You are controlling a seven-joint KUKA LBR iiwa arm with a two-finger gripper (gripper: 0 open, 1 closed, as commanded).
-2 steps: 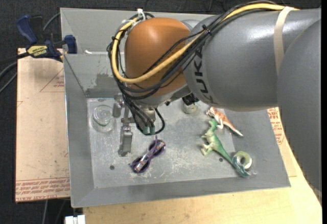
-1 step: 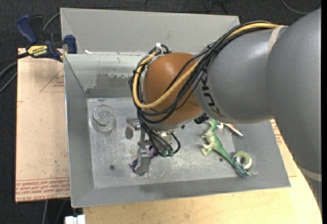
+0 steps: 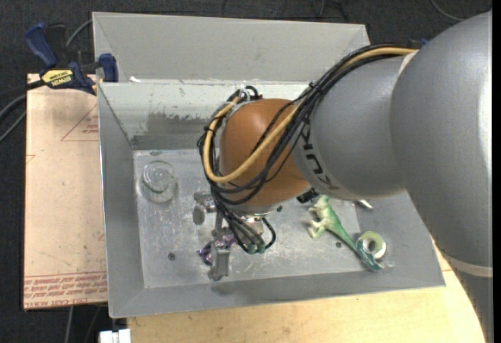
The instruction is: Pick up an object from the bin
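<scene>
My gripper (image 3: 220, 261) hangs low over the front middle of the bin floor, under the orange cover. A small purple thing (image 3: 208, 252) shows right beside its tip; whether it is held I cannot tell. A clear plastic cup (image 3: 157, 180) lies to the left, well apart from the gripper. To the right lies a green and cream lizard toy (image 3: 345, 233) with a long tail, next to a roll of tape.
The bulky grey arm and its cables cover the bin's right rear part. The bin's front wall is close below the gripper. Bare floor lies between the cup and the gripper.
</scene>
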